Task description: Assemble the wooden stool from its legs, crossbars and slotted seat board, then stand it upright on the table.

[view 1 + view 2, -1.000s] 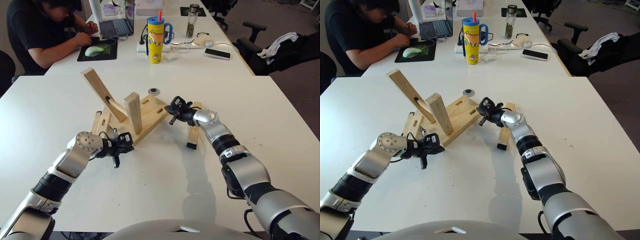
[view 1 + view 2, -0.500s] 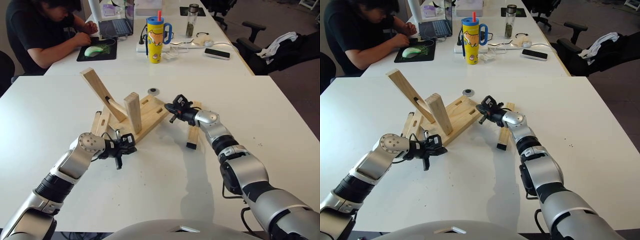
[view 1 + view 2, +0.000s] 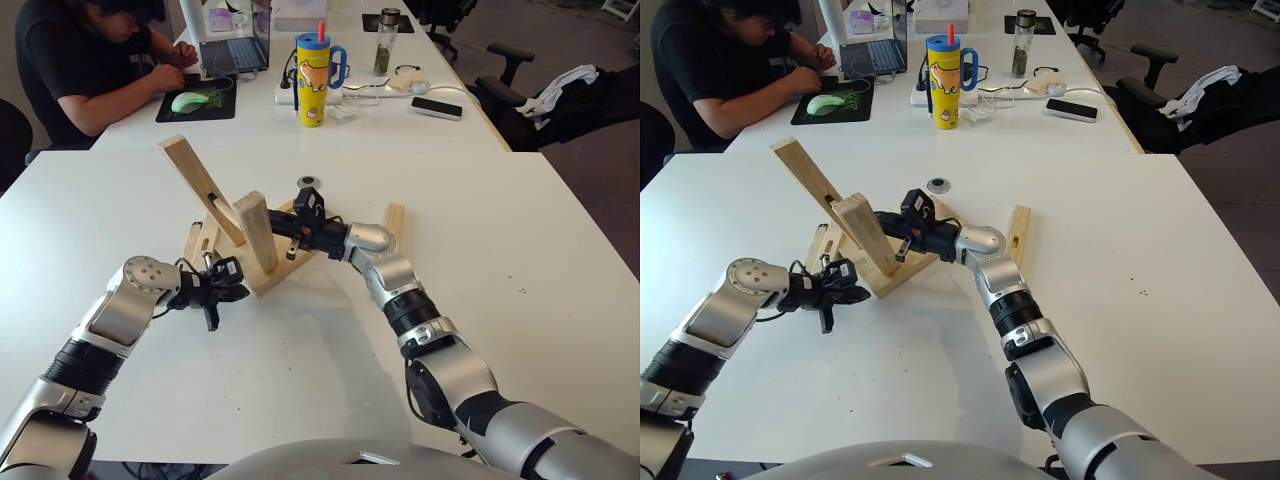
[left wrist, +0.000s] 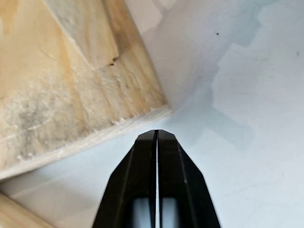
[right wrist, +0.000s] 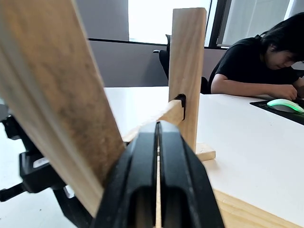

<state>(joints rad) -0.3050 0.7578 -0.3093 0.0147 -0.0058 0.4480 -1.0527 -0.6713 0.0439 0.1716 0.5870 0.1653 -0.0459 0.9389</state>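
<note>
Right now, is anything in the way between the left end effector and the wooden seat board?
Nothing visible. Just a strip of table lies between the left end effector and the seat board corner.

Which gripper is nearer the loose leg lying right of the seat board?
Right. Right gripper is over the seat board, left of the loose leg; left gripper is at the board's near corner.

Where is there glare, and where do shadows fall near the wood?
Right wrist view: the window behind the upright leg is blown out white, and the near tilted leg shows its shaded side. Left wrist view: a soft grey shadow lies on the table beside the seat board. Eye views: even light, no strong glare.
</note>
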